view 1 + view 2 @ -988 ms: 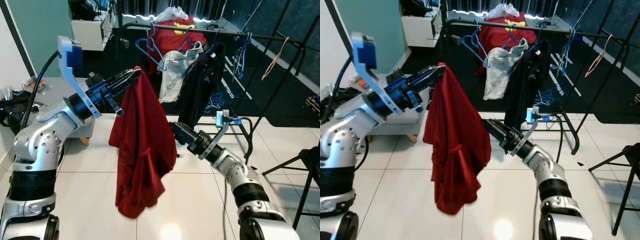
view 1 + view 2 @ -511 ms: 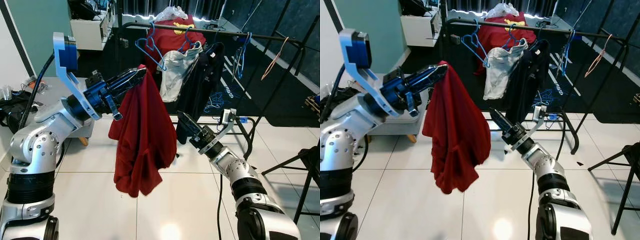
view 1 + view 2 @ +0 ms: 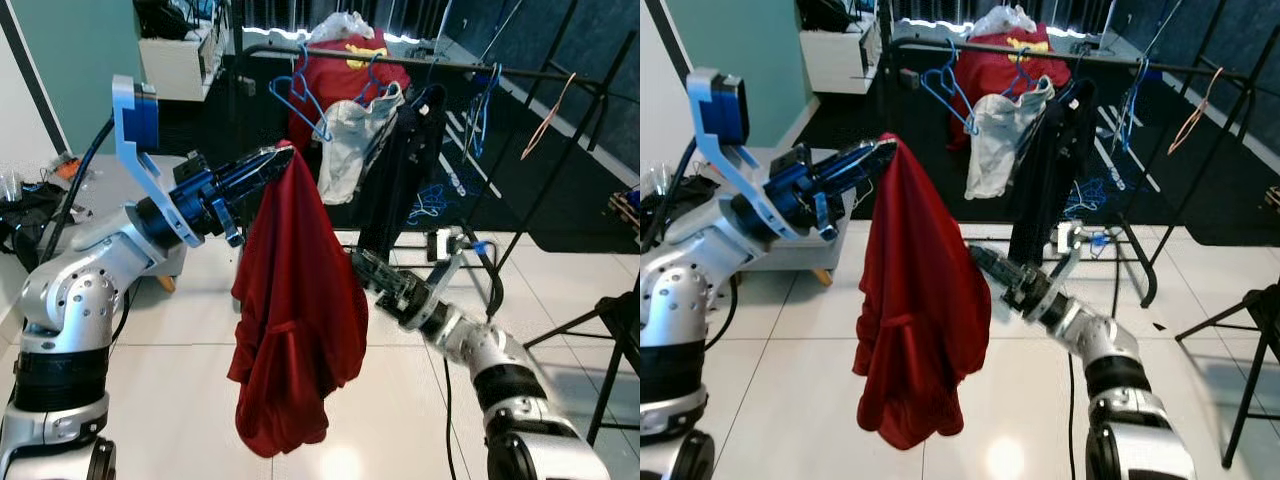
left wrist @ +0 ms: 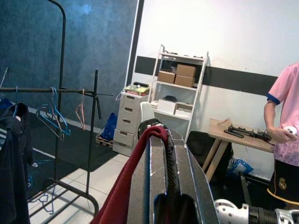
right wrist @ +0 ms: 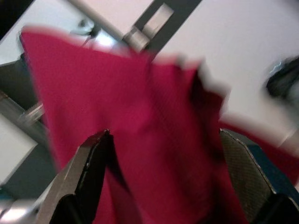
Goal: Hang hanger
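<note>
While left claw (image 3: 283, 156) pinches red shirt (image 3: 295, 310) top (long axis vertical), right claw (image 5: 159, 140) gapes wide beside it.

Bright, even indoor light; one view smeared.
Glare spots the near floor tiles (image 3: 340, 462); the right wrist view is blurred.

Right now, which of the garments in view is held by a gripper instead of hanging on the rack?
The dark red shirt, pinched at its top by the left gripper. The white one and black one hang on the rail behind; the other red garment lies beyond it.
</note>
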Tool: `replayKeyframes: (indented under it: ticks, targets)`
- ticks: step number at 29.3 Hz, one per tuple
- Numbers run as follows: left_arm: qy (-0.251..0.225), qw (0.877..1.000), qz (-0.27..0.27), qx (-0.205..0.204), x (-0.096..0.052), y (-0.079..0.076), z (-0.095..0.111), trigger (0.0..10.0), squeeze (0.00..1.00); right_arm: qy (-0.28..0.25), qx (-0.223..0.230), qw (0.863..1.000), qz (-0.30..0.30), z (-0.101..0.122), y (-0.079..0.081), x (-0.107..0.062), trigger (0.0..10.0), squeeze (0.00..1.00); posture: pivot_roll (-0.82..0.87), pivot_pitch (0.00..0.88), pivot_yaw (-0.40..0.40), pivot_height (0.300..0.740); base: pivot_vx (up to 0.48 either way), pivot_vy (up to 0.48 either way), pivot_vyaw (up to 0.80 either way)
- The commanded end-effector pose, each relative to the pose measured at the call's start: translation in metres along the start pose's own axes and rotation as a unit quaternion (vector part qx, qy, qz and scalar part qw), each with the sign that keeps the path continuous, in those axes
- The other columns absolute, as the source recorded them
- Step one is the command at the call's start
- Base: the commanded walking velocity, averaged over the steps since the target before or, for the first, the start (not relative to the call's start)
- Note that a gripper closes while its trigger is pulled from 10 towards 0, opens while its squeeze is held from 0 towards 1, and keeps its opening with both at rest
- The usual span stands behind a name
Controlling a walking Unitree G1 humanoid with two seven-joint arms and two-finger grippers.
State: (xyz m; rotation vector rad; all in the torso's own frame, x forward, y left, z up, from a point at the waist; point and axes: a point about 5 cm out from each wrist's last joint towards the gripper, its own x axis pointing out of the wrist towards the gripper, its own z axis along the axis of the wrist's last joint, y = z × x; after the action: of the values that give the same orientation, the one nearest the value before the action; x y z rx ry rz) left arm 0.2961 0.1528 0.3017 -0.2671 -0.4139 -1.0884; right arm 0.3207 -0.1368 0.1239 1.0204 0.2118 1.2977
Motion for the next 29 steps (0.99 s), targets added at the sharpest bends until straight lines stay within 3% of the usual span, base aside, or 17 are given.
replayKeyframes:
  ticks: [1, 8, 15, 16, 18, 19, 22, 29]
  targets:
    - [-0.008, 1.0, -0.019, 0.003, 0.005, -0.006, 0.005, 0.0, 0.0, 0.019, 0.01, 1.0, 0.009, -0.002, 0.002, -0.001, 10.0, 0.0, -0.03, 0.043, -0.071, 0.74, 0.0, 0.0, 0.0]
    - [-0.012, 1.0, -0.023, 0.0, 0.005, -0.007, 0.006, 0.0, 0.0, 0.012, 0.022, 1.0, 0.016, -0.002, 0.003, 0.0, 10.0, 0.0, -0.03, 0.042, -0.069, 0.74, 0.0, 0.0, 0.0]
    - [-0.011, 1.0, -0.015, 0.003, 0.005, -0.004, 0.006, 0.0, 0.0, -0.025, -0.018, 1.0, -0.005, 0.008, 0.0, 0.002, 10.0, 0.0, -0.03, 0.042, -0.066, 0.74, 0.0, 0.0, 0.0]
    - [-0.009, 1.0, -0.008, 0.005, 0.004, -0.002, 0.005, 0.0, 0.0, -0.047, -0.032, 0.998, -0.016, 0.013, -0.001, 0.002, 8.2, 0.0, -0.03, 0.041, -0.066, 0.74, 0.0, 0.0, 0.0]
    - [-0.009, 1.0, -0.008, 0.005, 0.004, -0.002, 0.005, 0.0, 0.0, -0.047, -0.032, 0.998, -0.016, 0.013, -0.001, 0.002, 8.2, 0.0, -0.03, 0.041, -0.066, 0.74, 0.0, 0.0, 0.0]
    - [-0.008, 1.0, -0.003, 0.006, 0.004, -0.001, 0.005, 0.0, 0.0, -0.062, -0.039, 0.997, -0.023, 0.017, -0.001, 0.002, 0.0, 0.0, -0.03, 0.041, -0.066, 0.74, 0.0, 0.0, 0.0]
    - [-0.008, 1.0, -0.003, 0.006, 0.004, -0.001, 0.005, 0.0, 0.0, -0.062, -0.039, 0.997, -0.023, 0.017, -0.001, 0.002, 0.0, 0.0, -0.03, 0.041, -0.066, 0.74, 0.0, 0.0, 0.0]
    - [0.003, 0.998, 0.054, 0.023, -0.001, 0.015, 0.0, 0.0, 0.0, -0.096, -0.043, 0.994, -0.025, 0.022, 0.002, 0.001, 0.0, 0.0, -0.04, 0.038, -0.066, 0.74, 0.0, 0.0, 0.0]
